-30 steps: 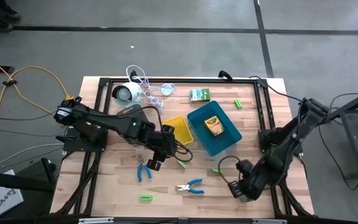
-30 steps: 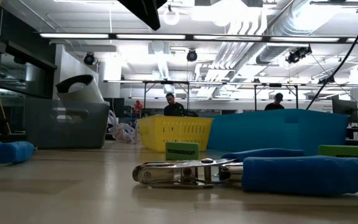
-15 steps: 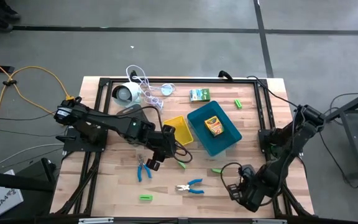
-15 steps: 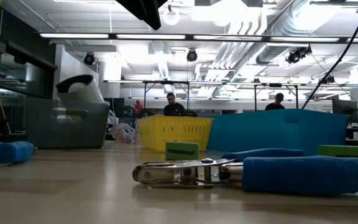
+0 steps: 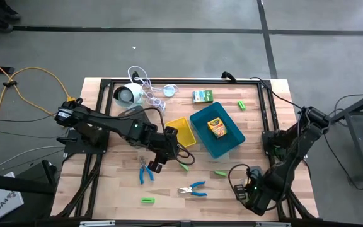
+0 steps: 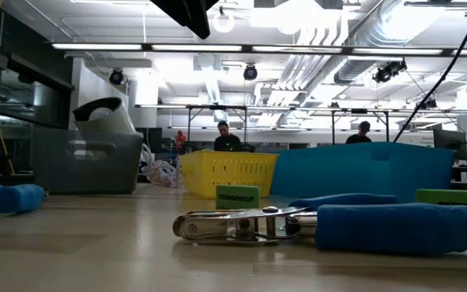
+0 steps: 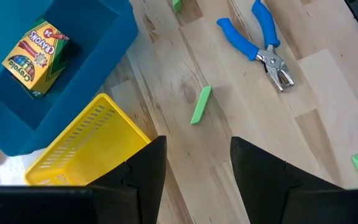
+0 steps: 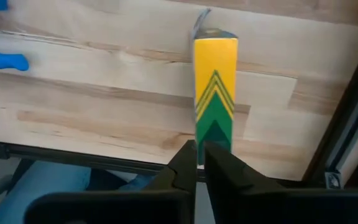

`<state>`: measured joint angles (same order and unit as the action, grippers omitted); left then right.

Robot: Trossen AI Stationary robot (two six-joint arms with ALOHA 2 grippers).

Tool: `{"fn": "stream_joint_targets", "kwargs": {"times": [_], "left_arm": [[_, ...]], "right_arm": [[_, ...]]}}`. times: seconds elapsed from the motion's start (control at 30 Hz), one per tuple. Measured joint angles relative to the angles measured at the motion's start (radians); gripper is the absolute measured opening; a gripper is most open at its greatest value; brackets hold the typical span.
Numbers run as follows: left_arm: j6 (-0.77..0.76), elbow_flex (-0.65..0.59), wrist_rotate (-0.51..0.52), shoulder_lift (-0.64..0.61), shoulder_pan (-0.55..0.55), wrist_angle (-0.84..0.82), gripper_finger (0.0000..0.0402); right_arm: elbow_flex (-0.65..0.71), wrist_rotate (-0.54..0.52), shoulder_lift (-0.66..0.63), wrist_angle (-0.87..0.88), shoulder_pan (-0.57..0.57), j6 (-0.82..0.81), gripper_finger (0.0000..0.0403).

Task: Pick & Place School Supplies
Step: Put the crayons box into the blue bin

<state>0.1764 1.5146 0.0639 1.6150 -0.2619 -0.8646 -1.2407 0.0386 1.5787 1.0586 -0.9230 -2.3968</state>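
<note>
Down at the near right corner of the table, a yellow-and-green crayon box (image 8: pixel 215 93) lies beneath the right gripper (image 8: pixel 199 163), whose dark fingers are almost shut with nothing between them; the wrist camera shows it beyond the fingertips on the wooden table (image 8: pixel 92 81) near the table's edge. From above, the right gripper (image 5: pixel 252 191) sits low beside the frame rail. A second crayon box (image 5: pixel 217 127) lies inside the blue tray (image 5: pixel 200 120), next to the yellow tray (image 5: pixel 180 123). The left gripper (image 5: pixel 159 164) hangs mid-table with its fingers spread and nothing between them, just by one pair of blue-handled pliers (image 5: pixel 145 171). The other pair of pliers (image 5: pixel 194 189) lies nearer the front, a green block (image 5: pixel 147 200) off to its left. More green blocks sit apart: one (image 5: pixel 183 167) by the left gripper, one (image 5: pixel 219 173) below the blue tray, one (image 5: pixel 241 104) towards the far right. A green pack (image 5: pixel 202 96) rests near the far edge, close to a white round device (image 5: pixel 126 95).
</note>
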Motion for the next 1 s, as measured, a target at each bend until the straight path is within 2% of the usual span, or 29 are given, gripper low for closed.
{"fn": "stream_joint_targets", "kwargs": {"times": [0.6, 0.77, 1.0], "left_arm": [[0.01, 0.0, 0.002, 0.0, 0.0, 0.0, 0.017], [0.01, 0.0, 0.001, 0.0, 0.0, -0.001, 0.017], [0.007, 0.0, 0.001, 0.0, 0.0, -0.006, 0.017]], "right_arm": [[0.0, 0.012, 0.0, 0.009, 0.0, 0.011, 0.0169], [0.0, 0.011, 0.0, 0.046, 0.0, 0.011, 0.0188], [0.0, -0.013, 0.0, 0.048, 0.0, 0.019, 0.019]]}}
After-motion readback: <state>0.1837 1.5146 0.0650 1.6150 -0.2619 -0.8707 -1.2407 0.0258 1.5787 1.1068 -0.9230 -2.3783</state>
